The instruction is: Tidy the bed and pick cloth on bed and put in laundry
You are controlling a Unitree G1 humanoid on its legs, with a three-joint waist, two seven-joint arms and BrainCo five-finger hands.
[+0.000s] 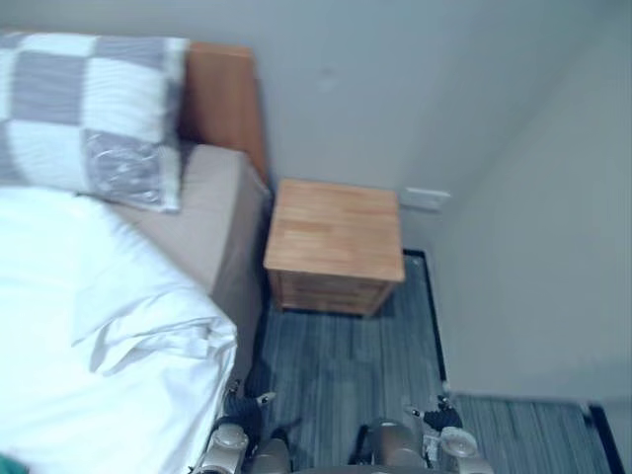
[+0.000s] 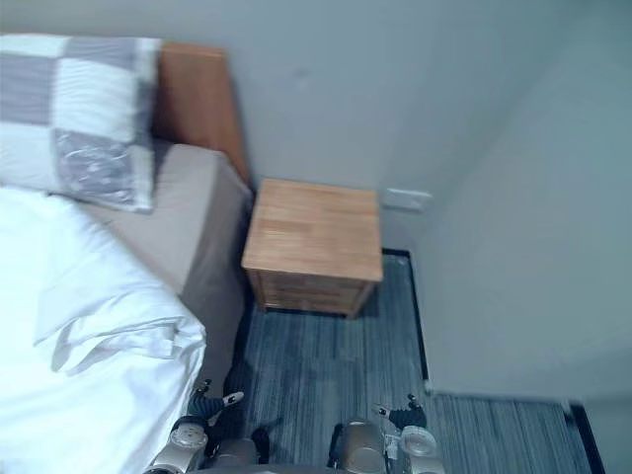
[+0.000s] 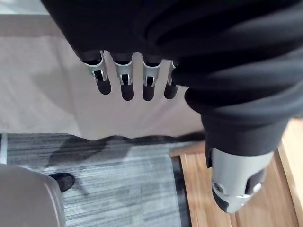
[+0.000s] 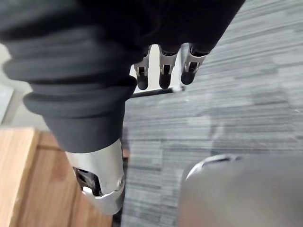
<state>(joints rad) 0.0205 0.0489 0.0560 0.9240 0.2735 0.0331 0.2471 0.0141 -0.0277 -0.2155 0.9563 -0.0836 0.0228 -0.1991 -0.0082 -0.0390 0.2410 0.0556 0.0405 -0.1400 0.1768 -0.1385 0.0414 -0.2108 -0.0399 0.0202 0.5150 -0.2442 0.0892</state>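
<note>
Left eye view: the bed (image 1: 212, 212) is not yet tidy. The white duvet (image 1: 109, 326) lies rumpled, with a folded ridge near its corner, and part of the tan mattress is bare. The checked pillow (image 1: 89, 114) rests against the headboard (image 1: 222, 99).

A green scrap (image 1: 5, 462) at the duvet's near edge may be the cloth; too little is visible to tell. Judgement: both stages, tidying and laundry, remain to be done.

Hand state: the left hand (image 3: 123, 78) hangs beside the bed's side with fingers straight and thumb apart, empty. The right hand (image 4: 163, 71) hangs over the carpet (image 1: 346, 365), fingers straight, empty.

Surroundings: 1 wooden nightstand (image 1: 336, 237) stands just beside the bed, against the wall, with a socket (image 1: 425, 197) behind it. Judgement: the nightstand and the near wall narrow the floor strip, limiting approach to the bed head.
</note>
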